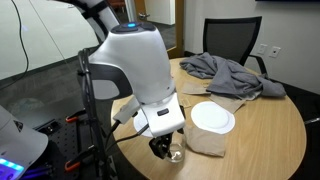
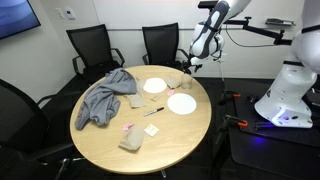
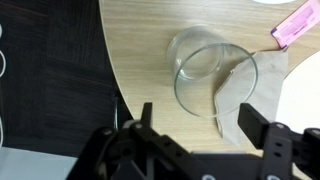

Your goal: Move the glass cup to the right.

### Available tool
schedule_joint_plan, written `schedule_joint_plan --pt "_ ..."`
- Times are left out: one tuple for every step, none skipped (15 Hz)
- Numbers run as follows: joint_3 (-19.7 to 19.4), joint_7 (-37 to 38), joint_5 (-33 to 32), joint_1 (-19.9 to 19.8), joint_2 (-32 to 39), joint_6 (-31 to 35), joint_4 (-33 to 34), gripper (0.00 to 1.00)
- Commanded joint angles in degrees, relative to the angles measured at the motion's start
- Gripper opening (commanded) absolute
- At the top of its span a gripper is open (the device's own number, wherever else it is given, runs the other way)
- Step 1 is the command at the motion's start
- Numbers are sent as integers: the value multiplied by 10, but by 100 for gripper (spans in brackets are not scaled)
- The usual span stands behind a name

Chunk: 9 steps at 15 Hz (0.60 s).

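Clear glossy glass cup (image 3: pixel 205 72); matt wood table (image 3: pixel 150 40).

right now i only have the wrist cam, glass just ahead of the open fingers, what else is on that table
observer: Two white plates. One plate lies near the table edge, and a second plate lies farther in from the glass.
operator: anything bulky
observer: A grey cloth is heaped beyond the plates, well away from the gripper.
operator: whats behind that
observer: A black chair stands at the table behind the cloth.
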Motion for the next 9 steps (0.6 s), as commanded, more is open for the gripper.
schedule_joint_plan --pt "-36 -23 -43 25 -94 -28 -51 100" --pt "-44 -25 -61 31 -110 -32 -57 100" --pt "-54 -22 -84 39 -125 -41 -60 100" --pt "-60 -20 -109 46 -140 -53 -60 100" --pt "-61 -16 -130 51 -152 -63 -59 100" --pt "-53 -21 -143 52 -166 -79 -57 100" --pt "-47 -21 -154 55 -175 -92 -55 100" --pt "-35 -33 -152 56 -190 -106 -56 100" --pt "-29 -32 -160 64 -202 -115 -57 100"
